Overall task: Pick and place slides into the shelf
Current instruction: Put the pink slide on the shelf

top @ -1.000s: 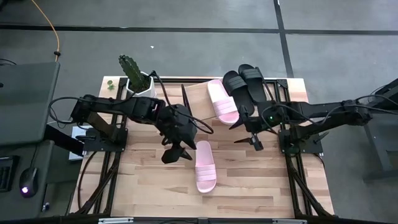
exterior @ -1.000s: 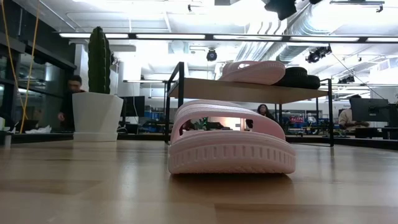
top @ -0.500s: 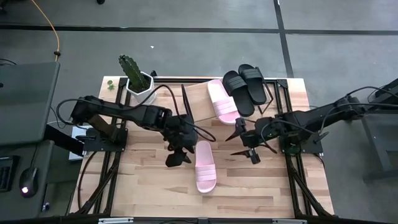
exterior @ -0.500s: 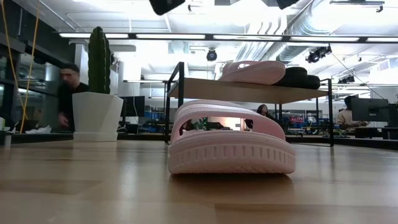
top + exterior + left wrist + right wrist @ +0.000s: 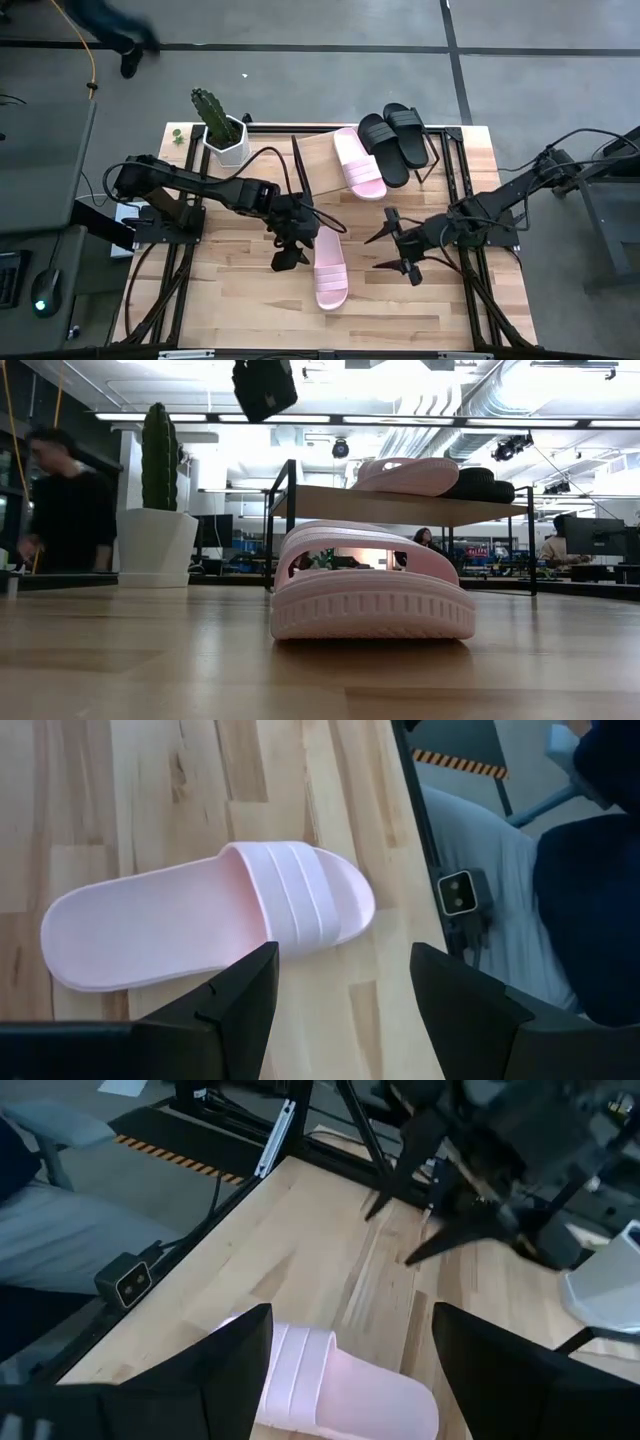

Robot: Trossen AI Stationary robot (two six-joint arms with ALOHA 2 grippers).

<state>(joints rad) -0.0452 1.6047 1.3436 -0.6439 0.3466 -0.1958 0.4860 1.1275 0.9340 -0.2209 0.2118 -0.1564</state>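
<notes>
One pale pink slide [image 5: 331, 268] lies sole-down on the table's middle, its toe toward the near edge; it also shows in the low view [image 5: 372, 595]. On the shelf [image 5: 320, 150] at the far edge rest another pink slide [image 5: 358, 162] and two black slides [image 5: 397, 142]. My left gripper [image 5: 285, 260] hangs open just left of the table slide [image 5: 210, 925], above it and slanting down. My right gripper [image 5: 388, 250] stands open to the right of the slide [image 5: 340, 1385], pointing toward it. Neither touches it.
A cactus in a white pot [image 5: 222, 128] stands at the far left corner, beside the shelf. Black frame rails [image 5: 160, 270] run along both table sides. A person [image 5: 60, 510] moves in the room behind. Bare wood lies near the front edge [image 5: 330, 330].
My left gripper has sunk toward the pink slide on the table. My right gripper has swung away from the shelf toward the near edge and turned toward that slide. Both stay open. The slides have not moved.
</notes>
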